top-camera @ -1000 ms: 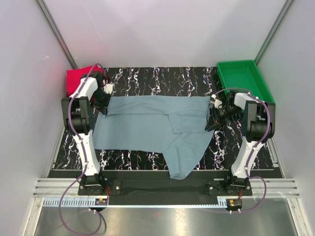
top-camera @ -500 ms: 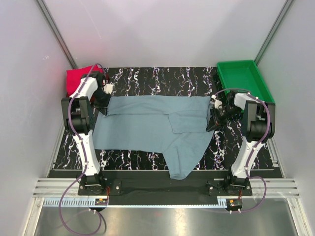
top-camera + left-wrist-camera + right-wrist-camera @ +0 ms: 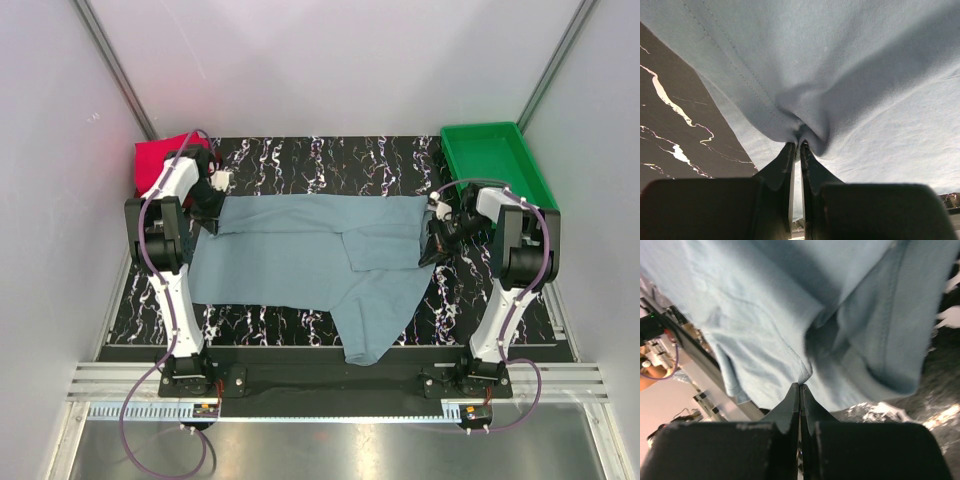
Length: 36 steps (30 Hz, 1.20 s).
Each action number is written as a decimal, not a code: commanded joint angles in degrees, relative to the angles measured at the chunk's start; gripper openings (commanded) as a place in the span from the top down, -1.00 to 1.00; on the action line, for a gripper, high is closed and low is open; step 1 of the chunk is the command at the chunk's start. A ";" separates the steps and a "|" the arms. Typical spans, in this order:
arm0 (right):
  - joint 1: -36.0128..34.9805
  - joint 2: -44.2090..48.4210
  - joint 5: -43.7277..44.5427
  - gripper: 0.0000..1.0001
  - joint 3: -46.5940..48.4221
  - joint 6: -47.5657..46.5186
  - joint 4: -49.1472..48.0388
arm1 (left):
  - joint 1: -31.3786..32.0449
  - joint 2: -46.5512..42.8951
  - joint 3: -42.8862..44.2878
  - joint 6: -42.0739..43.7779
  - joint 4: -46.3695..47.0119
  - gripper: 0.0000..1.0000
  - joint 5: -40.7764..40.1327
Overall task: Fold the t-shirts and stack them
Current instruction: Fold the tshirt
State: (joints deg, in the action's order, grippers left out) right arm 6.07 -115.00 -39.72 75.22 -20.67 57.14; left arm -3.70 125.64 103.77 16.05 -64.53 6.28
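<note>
Right gripper (image 3: 799,385) just pinched shut on right edge of grey-blue t-shirt (image 3: 290,255); left gripper (image 3: 796,146) stays clamped on its left edge, so with both ends held the fold can likely start.

A: What fills the upper field?
B: The grey-blue shirt (image 3: 850,60); its stitched hem (image 3: 715,50) runs diagonally at left.
A: And at bottom centre?
B: The left gripper (image 3: 796,146), jaws nearly together, pinches a puckered fold of the shirt. Black marbled table (image 3: 670,115) shows at lower left.
</note>
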 commanded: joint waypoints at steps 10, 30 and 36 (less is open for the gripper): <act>0.17 5.84 -6.59 1.00 1.42 0.62 7.63 | 0.36 -0.84 1.62 -0.50 0.37 0.82 1.63; -0.18 6.99 -16.19 1.00 -2.62 4.84 10.97 | 0.98 -1.19 1.18 -0.32 0.46 0.83 1.27; -0.96 6.02 -7.24 0.94 -3.50 8.18 8.60 | 0.89 -1.63 0.74 -0.32 0.46 0.83 0.92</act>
State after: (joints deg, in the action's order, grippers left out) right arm 5.98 -108.92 -52.75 72.25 -15.11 66.65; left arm -3.03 125.64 103.77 16.05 -64.53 6.33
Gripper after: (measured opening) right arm 0.016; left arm 0.093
